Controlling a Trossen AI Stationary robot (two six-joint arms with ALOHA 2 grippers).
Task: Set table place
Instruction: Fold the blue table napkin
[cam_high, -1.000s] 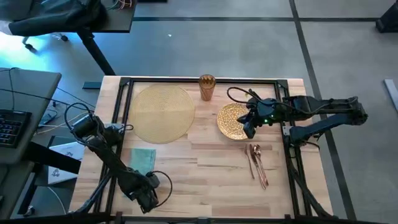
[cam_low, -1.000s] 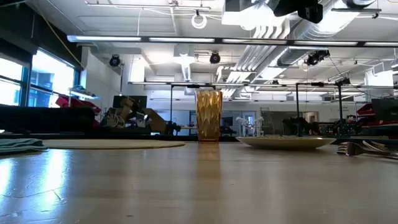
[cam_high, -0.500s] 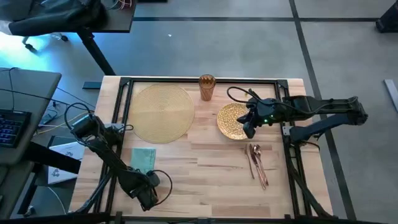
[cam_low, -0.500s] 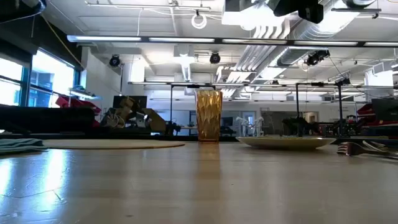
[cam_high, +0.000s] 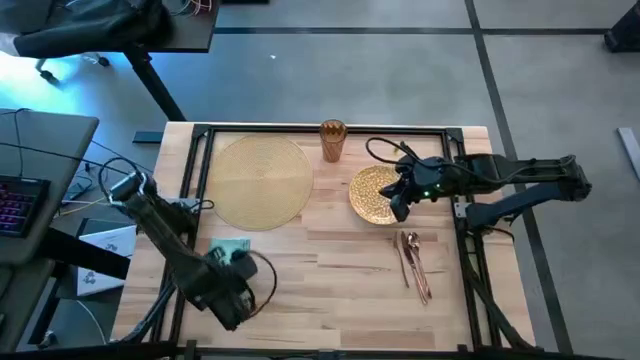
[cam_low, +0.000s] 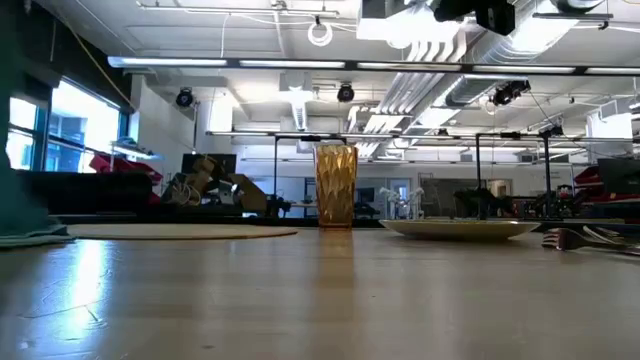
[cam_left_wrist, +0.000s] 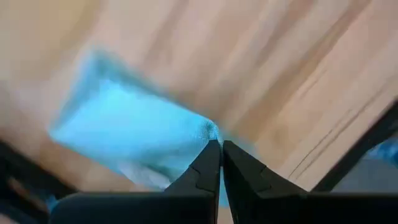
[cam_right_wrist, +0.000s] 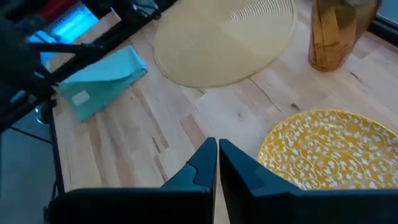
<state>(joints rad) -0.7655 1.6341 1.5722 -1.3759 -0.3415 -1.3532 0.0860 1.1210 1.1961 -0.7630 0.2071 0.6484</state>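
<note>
On the light-wood table (cam_high: 330, 300) the teal napkin (cam_high: 226, 250) lies at the near left with one end raised; the low view shows it as a teal strip (cam_low: 18, 170) rising at the left edge. My left gripper (cam_high: 240, 264) is shut on it. Farther back lies the round pale-gold placemat (cam_high: 260, 180), with the amber cup (cam_high: 333, 140) upright to its right. The gold plate (cam_high: 375, 193) rests right of centre. My right gripper (cam_high: 400, 208) hovers shut by the plate's near right rim, holding nothing. Fork, spoon and knife (cam_high: 413, 262) lie near the right side. My left gripper pinches a corner of the napkin (cam_left_wrist: 210, 132) between its two shut fingertips (cam_left_wrist: 208, 163), coming down at a slant from the near side. That end is lifted off the wood; the rest (cam_right_wrist: 102, 78) slopes down to the table, with a pale underside showing.
Black rail frame (cam_high: 205, 170) runs along the table's left, far and right sides. A grey desk with a keyboard (cam_high: 15, 195) stands left of the table. Bare wood lies between napkin and cutlery.
My left gripper has gone toward the table's far edge and upward, taking the napkin's near end with it. That end now stands raised and partly folded over, while the far part has stayed on the table. The right arm has kept still.
</note>
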